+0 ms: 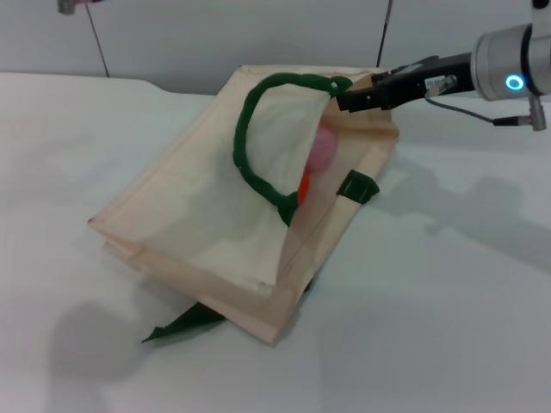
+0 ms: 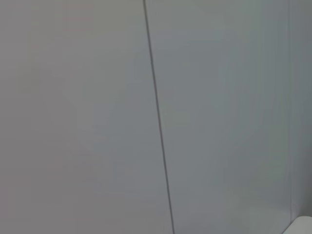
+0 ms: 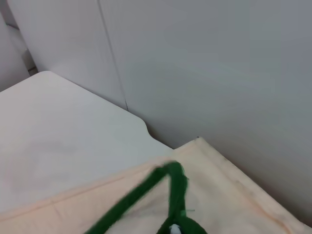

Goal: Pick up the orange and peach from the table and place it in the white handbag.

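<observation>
We hold the white handbag (image 1: pixel 207 215) open on the tabletop (image 1: pixel 448 284) with our right gripper (image 1: pixel 344 95), which reaches in from the right and is closed on the top of the dark green handle (image 1: pixel 258 138), lifting the upper flap so the mouth gapes toward us. Inside that opening the peach (image 1: pixel 323 151) shows as a pale pink round shape, and just beneath it a sliver of the orange (image 1: pixel 304 185) peeks past the handle, so both fruits appear to be in the bag already. The right wrist view looks down on the handle loop (image 3: pixel 170 195) and the cream fabric. Our left gripper is out of sight; its wrist camera faces only a blank wall panel (image 2: pixel 219 117).
</observation>
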{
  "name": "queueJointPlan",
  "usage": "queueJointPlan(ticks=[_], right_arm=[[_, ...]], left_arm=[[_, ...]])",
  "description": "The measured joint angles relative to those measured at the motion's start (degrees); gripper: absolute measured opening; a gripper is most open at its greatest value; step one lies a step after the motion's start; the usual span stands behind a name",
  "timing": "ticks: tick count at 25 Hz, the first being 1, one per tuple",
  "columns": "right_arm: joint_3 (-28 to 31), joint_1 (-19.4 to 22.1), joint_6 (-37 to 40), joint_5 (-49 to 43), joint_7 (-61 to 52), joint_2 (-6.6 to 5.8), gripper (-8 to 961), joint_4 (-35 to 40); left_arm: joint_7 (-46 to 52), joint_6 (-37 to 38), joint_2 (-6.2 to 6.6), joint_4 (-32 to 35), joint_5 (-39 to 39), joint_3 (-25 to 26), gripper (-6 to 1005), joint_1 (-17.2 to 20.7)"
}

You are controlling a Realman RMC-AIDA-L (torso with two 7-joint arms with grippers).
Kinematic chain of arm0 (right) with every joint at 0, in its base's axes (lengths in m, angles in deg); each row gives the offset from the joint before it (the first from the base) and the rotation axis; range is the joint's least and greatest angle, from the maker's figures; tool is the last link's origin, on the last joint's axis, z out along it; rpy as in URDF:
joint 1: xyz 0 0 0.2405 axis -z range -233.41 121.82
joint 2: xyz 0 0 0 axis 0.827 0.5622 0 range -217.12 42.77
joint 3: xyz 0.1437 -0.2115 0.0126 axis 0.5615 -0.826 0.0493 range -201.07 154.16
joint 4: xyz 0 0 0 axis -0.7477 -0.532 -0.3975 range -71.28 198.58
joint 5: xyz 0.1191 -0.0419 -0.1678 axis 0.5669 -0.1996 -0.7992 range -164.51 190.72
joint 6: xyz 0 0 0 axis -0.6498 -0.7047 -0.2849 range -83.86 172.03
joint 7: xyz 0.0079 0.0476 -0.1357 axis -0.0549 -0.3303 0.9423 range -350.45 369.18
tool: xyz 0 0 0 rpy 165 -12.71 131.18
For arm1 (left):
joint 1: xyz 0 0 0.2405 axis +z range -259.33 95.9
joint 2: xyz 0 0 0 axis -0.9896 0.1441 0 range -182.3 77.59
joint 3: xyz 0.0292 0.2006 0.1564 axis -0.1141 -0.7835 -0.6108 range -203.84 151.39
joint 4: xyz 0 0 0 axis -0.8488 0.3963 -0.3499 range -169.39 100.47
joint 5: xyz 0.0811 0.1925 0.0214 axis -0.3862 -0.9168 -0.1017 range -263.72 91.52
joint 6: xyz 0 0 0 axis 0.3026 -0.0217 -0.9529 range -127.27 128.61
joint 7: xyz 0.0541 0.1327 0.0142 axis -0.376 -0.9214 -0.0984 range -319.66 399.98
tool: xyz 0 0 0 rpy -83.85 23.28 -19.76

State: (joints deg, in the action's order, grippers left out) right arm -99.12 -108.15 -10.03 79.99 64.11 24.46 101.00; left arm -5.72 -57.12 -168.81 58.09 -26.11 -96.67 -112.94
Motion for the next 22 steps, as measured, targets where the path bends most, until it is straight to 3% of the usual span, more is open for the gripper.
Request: queueJointPlan(ticks=[5,9,13,17,22], right_arm=[[2.6,1.9,0.3,-0.2,-0.8,-0.62,770,1.6],[8.7,6.5,0.8,-1.4,-0.8,-0.66,771,8.5],[14.4,11.8,4.6,-6.0,-0.6,1.54,771,16.9],[16.1,15.3,10.1,-10.5,-0.4,4.11,771,23.0],[15.7,17.5,16.9,-10.7,-0.3,4.3,771,22.9]], left_arm=[[0.0,3.4,-0.01,-0.1,0.4,0.0,651,2.7],[-0.2,10.2,-0.2,-0.6,0.6,-0.4,669,5.7],[-0.2,17.0,-0.42,-3.2,1.1,-1.3,661,7.5],[-0.7,24.7,-0.45,-4.6,1.4,-3.6,661,9.7],[-1.8,34.5,-0.39,-7.4,1.5,-8.7,661,10.9]])
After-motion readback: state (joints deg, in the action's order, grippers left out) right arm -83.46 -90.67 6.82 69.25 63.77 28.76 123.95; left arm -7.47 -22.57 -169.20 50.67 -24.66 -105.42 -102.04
